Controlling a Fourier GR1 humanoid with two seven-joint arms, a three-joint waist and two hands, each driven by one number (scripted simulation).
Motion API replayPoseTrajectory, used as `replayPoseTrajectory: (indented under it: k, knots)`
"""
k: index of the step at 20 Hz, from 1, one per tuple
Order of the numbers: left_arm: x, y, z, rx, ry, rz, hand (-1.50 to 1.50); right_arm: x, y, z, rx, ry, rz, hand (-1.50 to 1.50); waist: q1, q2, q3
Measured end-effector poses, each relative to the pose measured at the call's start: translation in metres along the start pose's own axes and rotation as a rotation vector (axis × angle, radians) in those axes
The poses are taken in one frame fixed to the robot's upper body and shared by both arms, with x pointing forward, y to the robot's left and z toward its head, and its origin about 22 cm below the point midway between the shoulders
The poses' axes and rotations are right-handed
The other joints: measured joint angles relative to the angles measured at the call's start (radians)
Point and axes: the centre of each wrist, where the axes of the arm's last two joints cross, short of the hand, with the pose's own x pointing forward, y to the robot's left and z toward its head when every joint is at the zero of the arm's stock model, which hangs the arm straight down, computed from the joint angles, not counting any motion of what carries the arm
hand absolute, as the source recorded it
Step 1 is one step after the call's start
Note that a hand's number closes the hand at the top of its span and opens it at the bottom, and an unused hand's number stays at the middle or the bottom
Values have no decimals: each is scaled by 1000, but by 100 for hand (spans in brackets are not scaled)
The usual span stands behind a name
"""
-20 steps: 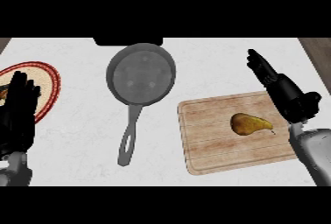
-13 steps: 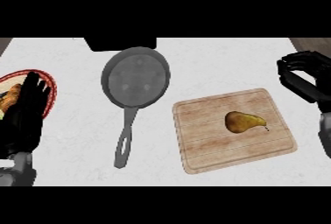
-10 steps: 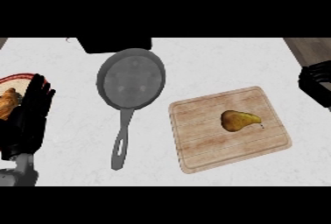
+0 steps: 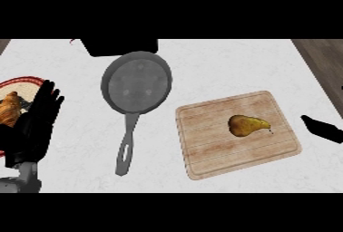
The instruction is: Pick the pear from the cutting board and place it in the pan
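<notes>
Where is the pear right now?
In the head view, the pear lies on the wooden cutting board at right of centre, to the right of the pan, with no hand touching it.

Single view only, from head height, aimed steeply down at desk (image 4: 221,63). Near enough for pan (image 4: 136,86), cutting board (image 4: 214,136) and pear (image 4: 247,125) to fill middle of frame. Left hand (image 4: 36,124) enters from lower left edge, over plate (image 4: 20,82) cut by left border. Right hand (image 4: 323,129) barely inside right edge. Desk's far right corner visible top right. No second view for overlap.
</notes>
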Motion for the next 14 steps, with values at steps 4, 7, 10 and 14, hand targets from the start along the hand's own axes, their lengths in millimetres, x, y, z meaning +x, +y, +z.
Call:
replayPoseTrajectory:
  k: [4, 7, 10, 14]
  knots:
    - [4, -5, -2, -29, -3, 2, 0, 30, -19, 12, 14, 11, 118, -150, 24, 4, 3]
    - [5, -10, -5, -54, -9, 5, 0, 54, -30, 19, 60, 32, 208, -150, 47, 10, 5]
    - [1, -17, -8, -80, -14, 12, 0, 72, -37, 22, 117, 51, 300, -150, 69, 17, 7]
    - [4, -19, -12, -104, -16, 20, 0, 86, -38, 23, 204, 82, 371, -150, 89, 21, 9]
